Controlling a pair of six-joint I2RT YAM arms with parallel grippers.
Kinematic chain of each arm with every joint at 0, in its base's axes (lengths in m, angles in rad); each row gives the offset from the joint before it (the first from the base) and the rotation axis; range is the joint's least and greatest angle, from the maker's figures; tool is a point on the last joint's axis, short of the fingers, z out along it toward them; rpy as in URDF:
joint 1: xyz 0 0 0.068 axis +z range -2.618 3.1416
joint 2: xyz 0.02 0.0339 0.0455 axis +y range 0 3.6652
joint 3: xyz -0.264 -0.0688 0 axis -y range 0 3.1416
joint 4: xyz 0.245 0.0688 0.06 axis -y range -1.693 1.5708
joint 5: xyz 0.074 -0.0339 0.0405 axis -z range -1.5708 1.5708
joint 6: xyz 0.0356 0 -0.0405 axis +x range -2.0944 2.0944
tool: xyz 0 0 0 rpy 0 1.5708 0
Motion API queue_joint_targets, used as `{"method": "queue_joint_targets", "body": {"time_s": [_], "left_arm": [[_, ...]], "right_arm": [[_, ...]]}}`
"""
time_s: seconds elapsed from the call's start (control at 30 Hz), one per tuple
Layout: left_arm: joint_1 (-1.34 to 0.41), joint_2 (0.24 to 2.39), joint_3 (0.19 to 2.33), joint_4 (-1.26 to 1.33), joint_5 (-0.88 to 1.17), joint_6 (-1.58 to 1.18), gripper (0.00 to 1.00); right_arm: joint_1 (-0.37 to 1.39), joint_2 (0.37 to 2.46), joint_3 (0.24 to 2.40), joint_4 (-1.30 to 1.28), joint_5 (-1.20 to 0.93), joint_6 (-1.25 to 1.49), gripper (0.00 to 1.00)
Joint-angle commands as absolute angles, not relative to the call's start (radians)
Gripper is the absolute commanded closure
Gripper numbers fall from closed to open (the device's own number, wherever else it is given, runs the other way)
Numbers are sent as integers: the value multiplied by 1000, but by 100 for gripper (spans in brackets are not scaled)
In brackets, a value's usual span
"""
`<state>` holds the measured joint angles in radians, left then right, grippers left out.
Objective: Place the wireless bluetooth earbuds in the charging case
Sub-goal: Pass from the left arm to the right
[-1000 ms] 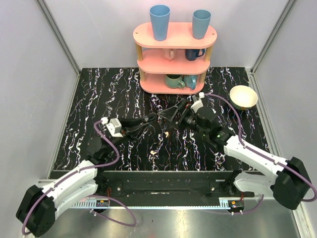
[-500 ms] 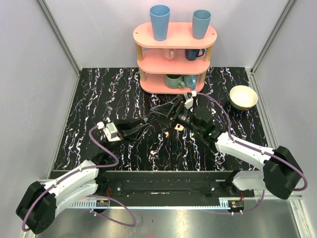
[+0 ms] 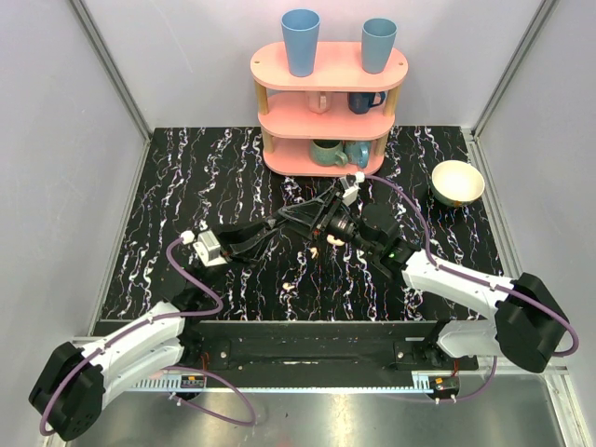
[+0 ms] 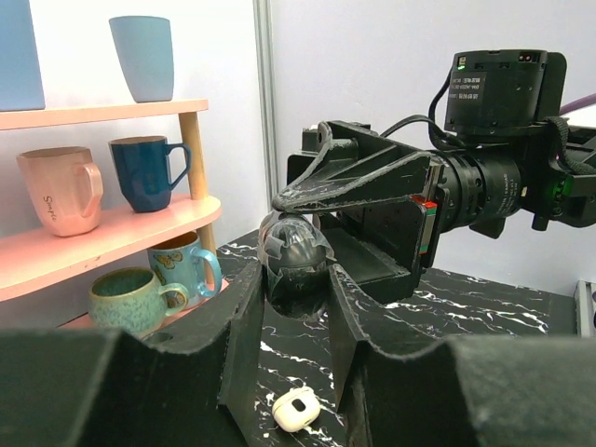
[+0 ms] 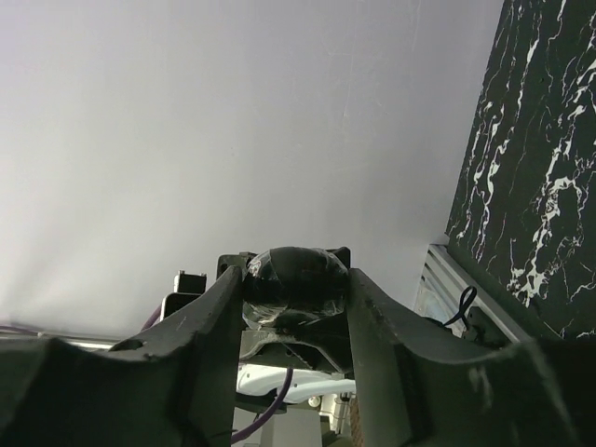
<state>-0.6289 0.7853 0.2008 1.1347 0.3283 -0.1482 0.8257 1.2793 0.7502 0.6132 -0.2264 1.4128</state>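
Your left gripper (image 4: 293, 277) is clamped on the charging case (image 4: 294, 250). In the left wrist view the case sits at the centre of the frame, pinched between the two fingertips. It is a small rounded thing that shows dark and glossy, with paler edges, and it is held up off the table (image 3: 186, 186).

Your right gripper (image 5: 294, 273) comes in from the opposite side and meets the left one near the middle of the overhead view, just below the pink shelf (image 3: 329, 65). In its wrist view the dark case fills the gap between the two fingers and seems to touch both. You cannot tell from this whether the jaws are pressing on it or only standing around it. In the left wrist view the tip of one right finger rests against the top of the case.

Neither of the earbuds is in the case. One earbud (image 3: 314, 251) lies on the black marbled top, just below and right of where the grippers meet. The other earbud (image 3: 289, 282) lies lower, nearer the arm bases. In the left wrist view a rounded cream thing with a dark oval appears at the bottom edge, between the left fingers and beneath the case.

The shelf carries two blue cups (image 3: 300, 42) on top and mugs on its lower levels. A cream bowl (image 3: 457, 182) stands to its right.
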Motion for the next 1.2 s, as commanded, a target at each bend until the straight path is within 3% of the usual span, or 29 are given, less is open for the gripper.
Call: {"method": "queue_joint_targets", "body": {"time_s": [0.0, 0.07, 0.2, 0.3, 0.37, 0.73, 0.8, 1.17], "left_arm": [[-634, 776, 201, 1169, 307, -123, 100], [-637, 778, 202, 1161, 310, -123, 100], [-638, 773, 233, 1076, 353, -121, 95], [-638, 781, 261, 1003, 370, -135, 92], [-638, 784, 259, 1014, 367, -143, 82], [-637, 790, 270, 1002, 373, -150, 70], [-637, 793, 270, 993, 376, -150, 61], [-637, 796, 241, 1064, 351, -160, 52]], "right_arm": [[839, 1249, 756, 655, -226, 1407, 55], [839, 1253, 758, 664, -229, 1401, 66], [839, 1256, 776, 660, -248, 1379, 78], [839, 1256, 776, 657, -252, 1378, 79], [839, 1256, 776, 657, -255, 1378, 80], [841, 1276, 785, 672, -276, 1368, 85], [841, 1281, 781, 695, -278, 1373, 86], [841, 1279, 770, 703, -262, 1394, 88]]}}
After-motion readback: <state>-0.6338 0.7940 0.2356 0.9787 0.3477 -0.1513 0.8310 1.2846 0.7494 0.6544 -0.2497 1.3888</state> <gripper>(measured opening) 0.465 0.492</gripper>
